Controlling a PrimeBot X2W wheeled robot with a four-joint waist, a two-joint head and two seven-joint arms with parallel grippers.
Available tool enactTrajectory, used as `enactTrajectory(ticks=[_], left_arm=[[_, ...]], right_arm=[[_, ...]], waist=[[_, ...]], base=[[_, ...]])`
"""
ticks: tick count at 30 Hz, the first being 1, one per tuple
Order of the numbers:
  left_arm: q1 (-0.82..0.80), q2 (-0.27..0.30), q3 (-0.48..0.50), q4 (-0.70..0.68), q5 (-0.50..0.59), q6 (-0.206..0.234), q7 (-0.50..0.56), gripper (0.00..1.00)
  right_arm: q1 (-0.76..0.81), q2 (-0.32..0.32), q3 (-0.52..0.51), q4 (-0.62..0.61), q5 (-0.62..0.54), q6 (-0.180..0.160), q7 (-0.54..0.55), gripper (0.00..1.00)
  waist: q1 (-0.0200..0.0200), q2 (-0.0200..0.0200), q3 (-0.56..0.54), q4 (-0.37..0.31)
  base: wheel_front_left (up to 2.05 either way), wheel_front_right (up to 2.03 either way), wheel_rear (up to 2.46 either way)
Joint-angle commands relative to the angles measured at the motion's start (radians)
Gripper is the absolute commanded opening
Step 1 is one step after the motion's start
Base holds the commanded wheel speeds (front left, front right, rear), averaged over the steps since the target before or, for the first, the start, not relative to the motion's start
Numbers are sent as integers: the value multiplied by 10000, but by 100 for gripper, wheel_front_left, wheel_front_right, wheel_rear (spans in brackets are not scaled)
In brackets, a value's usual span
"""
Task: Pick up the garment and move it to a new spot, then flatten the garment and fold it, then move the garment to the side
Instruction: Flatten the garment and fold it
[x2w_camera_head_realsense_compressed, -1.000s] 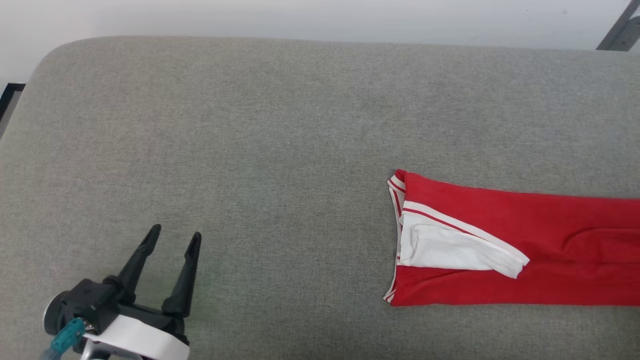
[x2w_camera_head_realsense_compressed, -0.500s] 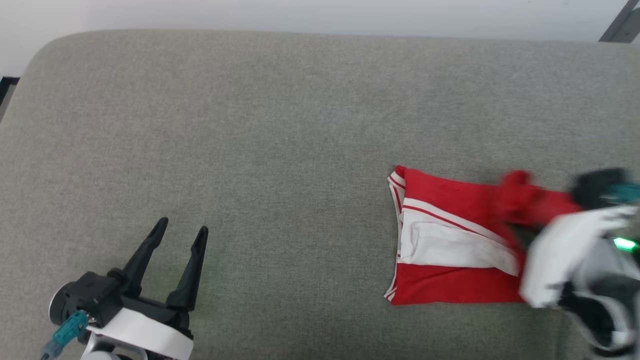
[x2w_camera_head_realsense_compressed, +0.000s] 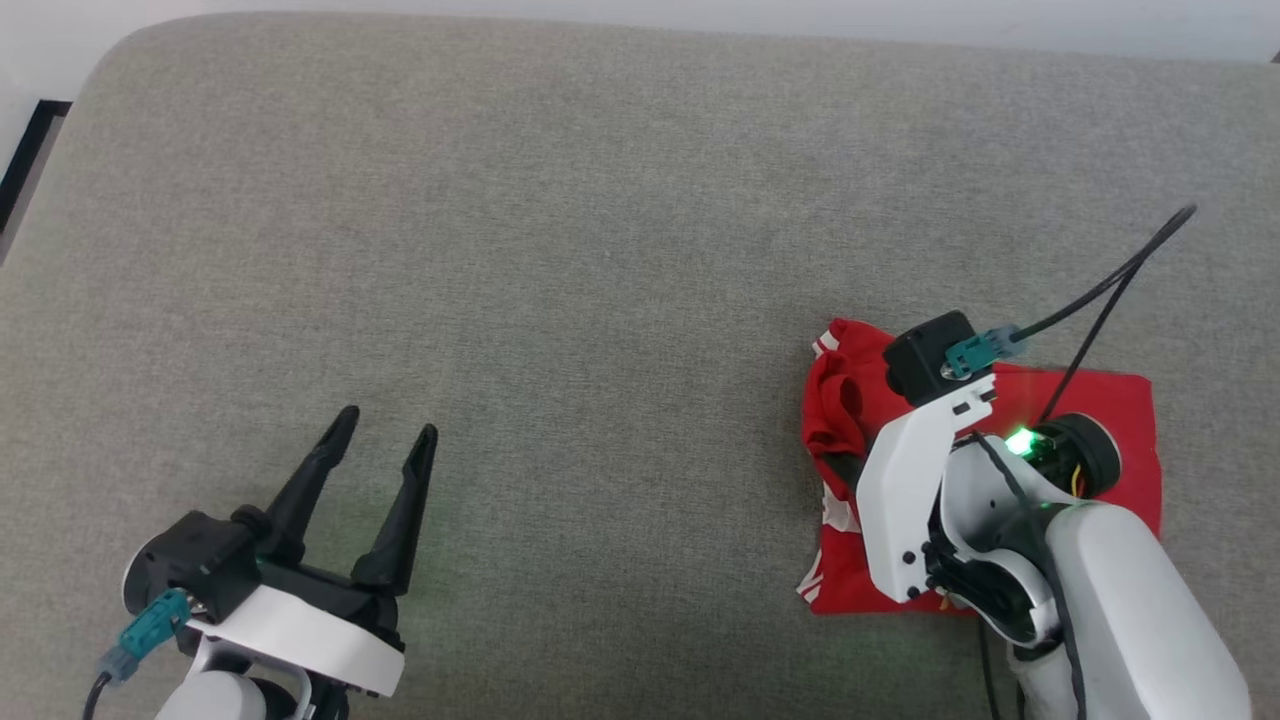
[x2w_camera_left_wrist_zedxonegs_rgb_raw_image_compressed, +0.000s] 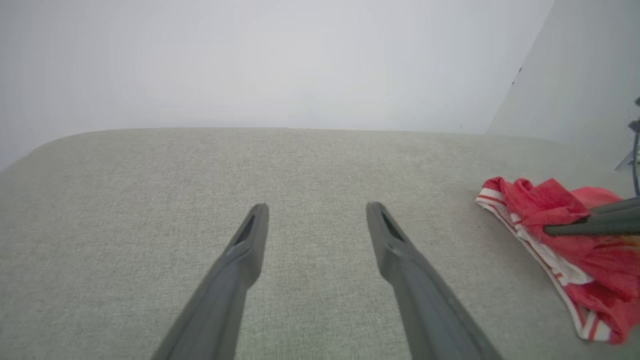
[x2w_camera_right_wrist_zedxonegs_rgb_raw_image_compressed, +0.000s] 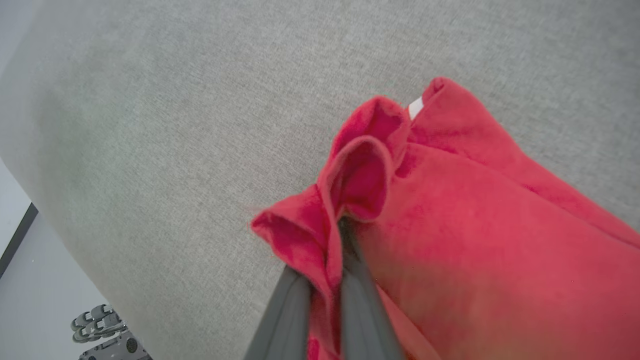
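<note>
Red garment (x2w_camera_head_realsense_compressed: 1120, 400), folded to a rough square, flat on the near right part of the grey upholstered surface (x2w_camera_head_realsense_compressed: 560, 250). Red-and-white striped trim (x2w_camera_left_wrist_zedxonegs_rgb_raw_image_compressed: 492, 200) along the edge toward the left arm, with a white panel layered under the red there. Small bit of the white trim showing at the corner close to the raised fold. White marks (x2w_camera_head_realsense_compressed: 835, 515) on red at the garment's left edge, half hidden by the right arm, not legible. One fold of the top layer bunched up and raised off the rest.

Right jaws all but closed, pinching that bunched fold, red cloth squeezed between the two dark fingers (x2w_camera_right_wrist_zedxonegs_rgb_raw_image_compressed: 365, 300). Green light (x2w_camera_head_realsense_compressed: 1018, 441) aglow on the right wrist, teal plug (x2w_camera_head_realsense_compressed: 975, 350) just beyond it.

Left jaws spread wide, holding nothing, above bare surface at the near left, well apart from the garment.

Pale wall (x2w_camera_left_wrist_zedxonegs_rgb_raw_image_compressed: 250, 60) beyond the far edge.
</note>
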Motion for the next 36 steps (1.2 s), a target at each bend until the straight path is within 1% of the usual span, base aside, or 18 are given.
enactTrajectory(ticks=[1,3,4,5,6,11,14,17,19,22,27,31,32,36], left_arm=[[-121,35,-10,36,-53,23,-50,100],[-196,45,-18,99,-106,23,-50,100],[-197,51,-23,124,-135,23,-50,100],[-178,57,-13,145,-153,23,-50,100],[-101,72,48,188,-161,23,-50,100],[115,40,250,340,-102,23,-50,100],[254,-5,334,446,23,23,-50,100],[288,-82,338,550,23,23,-50,100],[367,-149,340,583,4,23,-50,100],[504,-272,407,587,-13,23,-50,100],[699,-431,647,894,-56,23,-50,100],[902,-596,924,1114,54,23,-50,100],[902,-596,924,1114,54,23,-50,100],[1205,-680,1214,1068,243,23,-50,100]], right_arm=[[-101,-24,40,146,15,-5,-160,0],[-137,-75,67,572,-12,-5,-401,0],[-144,-102,104,705,-8,-5,-523,18],[-149,-120,137,810,19,-5,-638,38],[-144,-29,86,843,207,-5,-925,100],[18,-193,-360,319,418,-5,-1553,100],[326,-480,-804,83,421,-5,-1883,100],[578,-802,-1210,103,500,-5,-2497,100],[709,-1081,-1420,249,503,-5,-3229,100],[831,-1287,-1727,789,508,-5,-4445,100],[970,-1561,-1875,1793,554,-5,-6573,100],[1065,-1564,-1809,2491,318,-5,-8222,100],[1065,-1564,-1809,2491,318,-5,-8222,100],[1288,-1532,-1693,2918,161,-5,-9449,100]], waist=[[0,0,9,22],[0,0,9,39],[0,0,-1,33],[0,0,-12,18],[0,0,-60,-63],[0,0,-326,-377],[0,0,-532,-575],[0,0,-752,-774],[0,0,-909,-911],[0,0,-1135,-1114],[0,0,-1515,-1403],[0,0,-1878,-1554],[0,0,-1878,-1554],[0,0,-2193,-1664]], base=[[0,0,0],[0,0,0],[0,0,0],[0,0,0],[0,0,0],[0,0,0],[0,0,0],[0,0,0],[0,0,0],[0,0,0],[0,0,0],[0,0,0],[0,0,0],[0,0,0]])
